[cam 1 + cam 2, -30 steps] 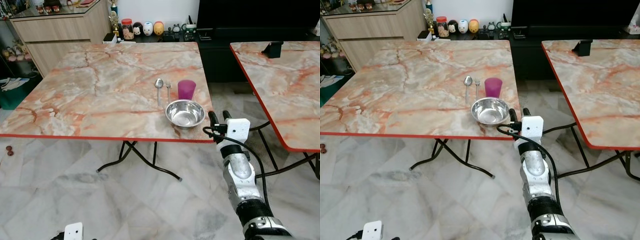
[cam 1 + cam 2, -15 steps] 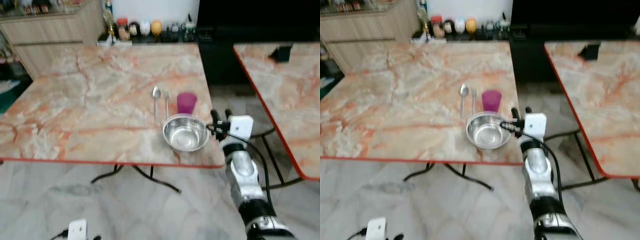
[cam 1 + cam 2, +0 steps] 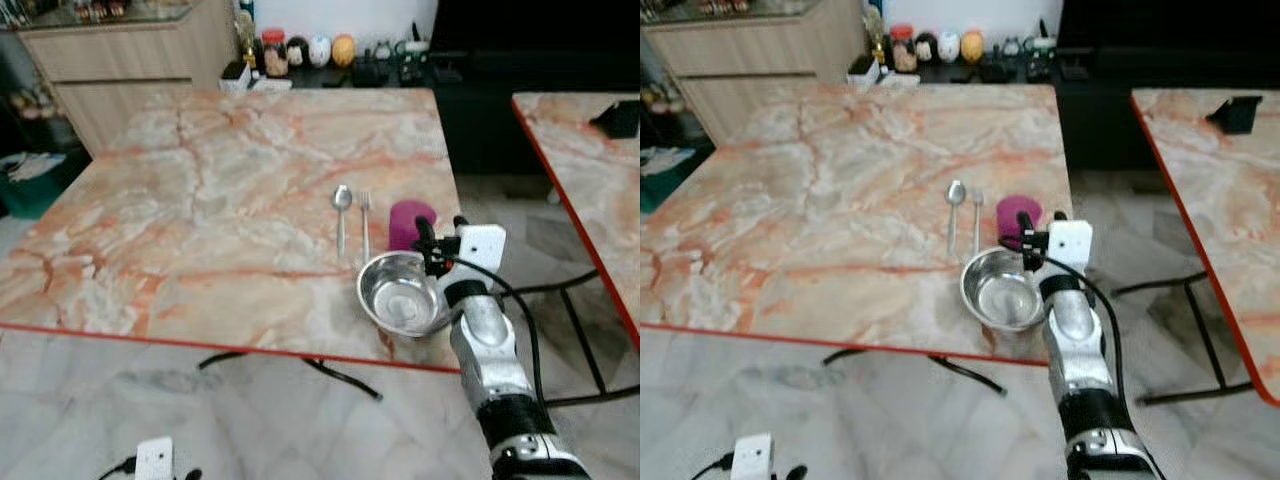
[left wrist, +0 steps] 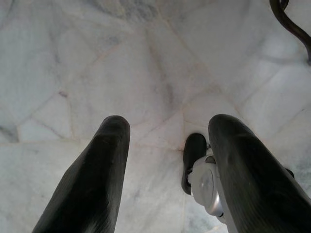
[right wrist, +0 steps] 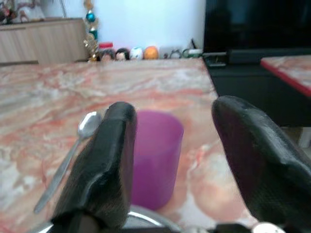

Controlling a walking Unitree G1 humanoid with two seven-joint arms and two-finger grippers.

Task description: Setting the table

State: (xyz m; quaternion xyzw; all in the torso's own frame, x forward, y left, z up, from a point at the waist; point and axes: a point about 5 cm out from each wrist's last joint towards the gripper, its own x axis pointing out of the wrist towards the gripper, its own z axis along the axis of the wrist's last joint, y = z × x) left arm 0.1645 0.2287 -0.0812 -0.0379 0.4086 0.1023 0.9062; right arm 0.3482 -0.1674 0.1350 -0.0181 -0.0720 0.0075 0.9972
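A steel bowl (image 3: 400, 292) sits near the front right corner of the marble table (image 3: 200, 220). Just behind it stand a purple cup (image 3: 407, 222), a fork (image 3: 365, 215) and a spoon (image 3: 342, 200), side by side. My right gripper (image 3: 441, 229) hovers over the bowl's right rim, open, right beside the cup. In the right wrist view the cup (image 5: 156, 155) stands just ahead between the fingers (image 5: 104, 160), partly behind one of them, and no contact can be seen. My left gripper (image 4: 167, 160) hangs low, open and empty, pointing at the floor.
A second marble table (image 3: 590, 170) with a dark object (image 3: 620, 118) stands at the right, a gap of floor between. Behind are a wooden cabinet (image 3: 120, 60), a low black console and a row of jars and figurines (image 3: 300, 50). Folding legs (image 3: 340, 375) cross under the table.
The camera has shifted and come closer. My right gripper has gone from off the table's front right corner to above the bowl's right rim, next to the cup. Bowl, cup and cutlery stay put.
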